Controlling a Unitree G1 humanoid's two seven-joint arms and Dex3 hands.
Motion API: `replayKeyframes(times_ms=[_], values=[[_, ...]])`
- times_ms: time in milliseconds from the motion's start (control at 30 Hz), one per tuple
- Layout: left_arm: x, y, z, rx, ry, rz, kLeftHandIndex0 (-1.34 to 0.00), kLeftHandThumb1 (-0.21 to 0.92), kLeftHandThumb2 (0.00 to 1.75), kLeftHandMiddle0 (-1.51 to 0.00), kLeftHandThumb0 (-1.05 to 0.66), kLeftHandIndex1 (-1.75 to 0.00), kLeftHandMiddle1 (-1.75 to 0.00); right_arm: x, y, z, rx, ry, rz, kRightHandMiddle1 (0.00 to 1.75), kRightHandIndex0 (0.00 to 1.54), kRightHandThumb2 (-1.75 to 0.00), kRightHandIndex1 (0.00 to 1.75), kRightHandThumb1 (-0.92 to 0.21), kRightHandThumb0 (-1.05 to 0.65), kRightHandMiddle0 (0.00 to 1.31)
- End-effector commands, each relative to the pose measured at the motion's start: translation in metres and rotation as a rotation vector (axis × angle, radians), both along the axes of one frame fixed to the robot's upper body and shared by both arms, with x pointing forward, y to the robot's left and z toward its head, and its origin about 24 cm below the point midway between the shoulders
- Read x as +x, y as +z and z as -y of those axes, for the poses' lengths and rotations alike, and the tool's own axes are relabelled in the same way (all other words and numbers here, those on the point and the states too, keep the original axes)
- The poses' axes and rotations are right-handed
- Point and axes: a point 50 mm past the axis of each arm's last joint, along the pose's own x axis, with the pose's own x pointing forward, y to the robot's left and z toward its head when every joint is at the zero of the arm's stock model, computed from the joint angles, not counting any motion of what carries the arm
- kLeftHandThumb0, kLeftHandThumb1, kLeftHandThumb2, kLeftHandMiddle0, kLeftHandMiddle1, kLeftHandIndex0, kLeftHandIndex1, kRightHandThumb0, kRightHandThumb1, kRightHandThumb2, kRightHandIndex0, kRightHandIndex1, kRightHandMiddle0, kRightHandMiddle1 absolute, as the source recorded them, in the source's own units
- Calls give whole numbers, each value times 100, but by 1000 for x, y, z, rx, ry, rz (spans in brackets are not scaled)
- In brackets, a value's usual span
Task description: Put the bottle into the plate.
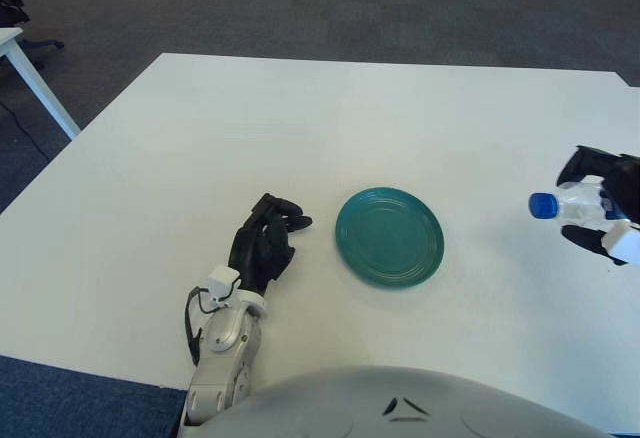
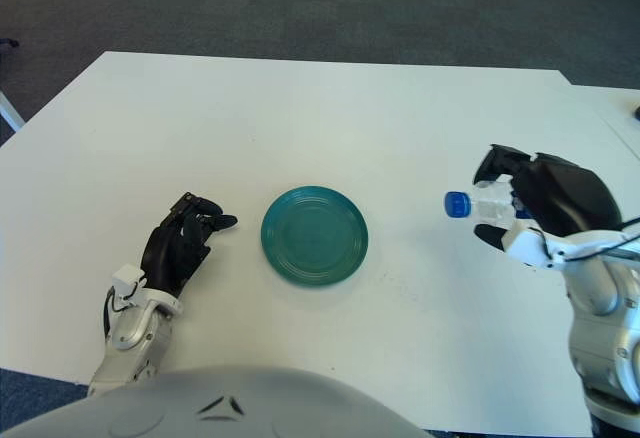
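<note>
The fingers (image 2: 495, 163) of the right hand (image 2: 545, 203) are curled around the clear body of the bottle (image 2: 480, 203) — one dark digit over the top, another hooked beneath — so the grip pins it on its side with the blue cap (image 2: 456, 204) pointing toward the robot's left. That sideways hold looks deliberate: the bottle appears carried clear of the counter (image 1: 300, 118), to the right of the green plate (image 1: 389, 236) and well apart from it, so it can be swept leftward and laid down in the dish rather than stood up. The plate itself is bare, so the placing is not yet done.

The left hand (image 1: 262, 253) shows just to the left of the plate, its fingers loosely bent and holding nothing; it seems to have no part in this step.

Much is hard to read. The palm covers most of the bottle — only the cap, neck and a strip of the body show, so how much it holds cannot be told. In the left eye view the right hand is cut by the frame edge.
</note>
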Motion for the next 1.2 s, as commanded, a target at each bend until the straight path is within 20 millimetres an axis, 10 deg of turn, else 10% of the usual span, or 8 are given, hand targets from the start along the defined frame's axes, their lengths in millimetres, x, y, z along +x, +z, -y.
replayKeyframes(times_ms=[0, 1167], values=[[1, 4, -2, 25, -1, 9, -57, 92, 74, -57, -60, -152, -121, 12, -3, -15, 0, 33, 6, 175, 132, -164, 175, -10, -19, 123], [-1, -3, 2, -63, 19, 0, -46, 92, 76, -58, -66, -126, -104, 46, -49, -106, 176, 267, -110, 175, 127, -170, 175, -8, -21, 123]])
